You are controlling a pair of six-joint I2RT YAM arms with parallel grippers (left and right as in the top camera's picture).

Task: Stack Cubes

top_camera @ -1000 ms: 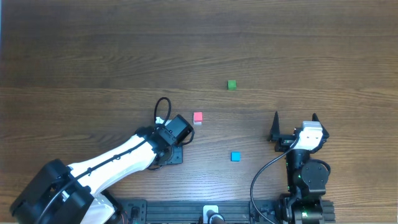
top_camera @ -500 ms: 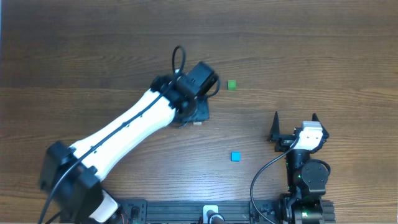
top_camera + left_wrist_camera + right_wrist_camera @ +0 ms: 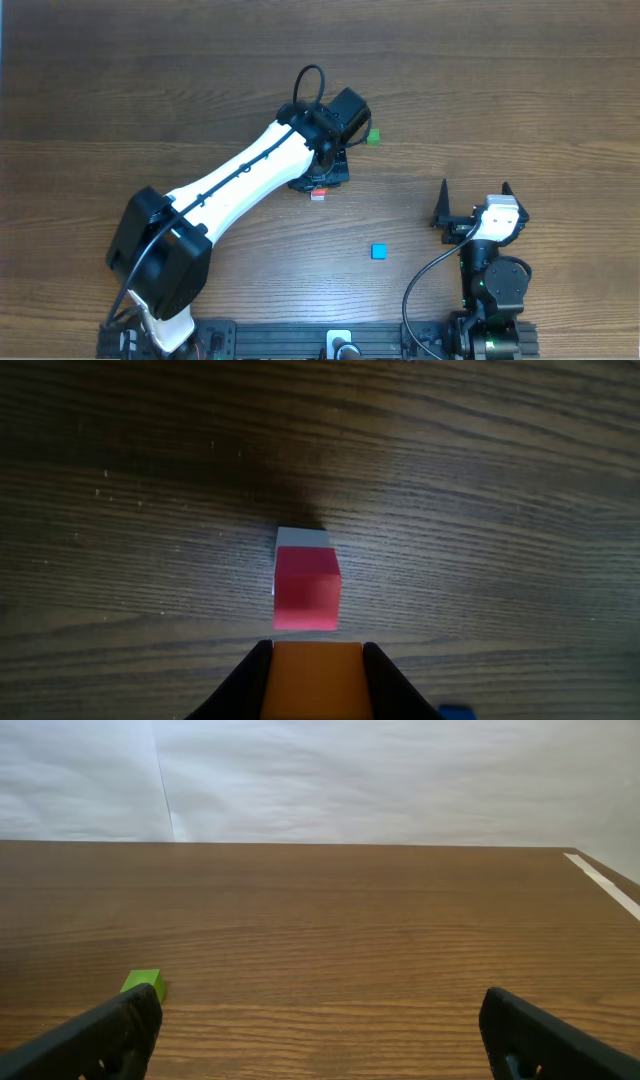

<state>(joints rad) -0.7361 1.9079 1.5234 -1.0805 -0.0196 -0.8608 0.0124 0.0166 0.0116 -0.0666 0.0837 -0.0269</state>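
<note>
Left gripper clamped on small orange plastic cube, near red plastic cube sitting on white cube. Green cube at 1 o'clock from that pair. Right gripper wide open, empty. Cubes probably light, rigid, slick: pinch opposite flat faces.

Top camera: fixed overhead, far off, faces straight down on dark brown wood-grain counter; whole work area in frame, arm bases along lower edge.

Left wrist camera: close above counter, faces steeply down past left gripper (clamped on small orange cube) onto small red cube.

Right wrist camera: low, near level, faces across counter toward white wall; right gripper spread wide at lower corners.

Shared: top and left wrist views both show small red cube and small blue cube; top and right wrist views both show small green cube.
</note>
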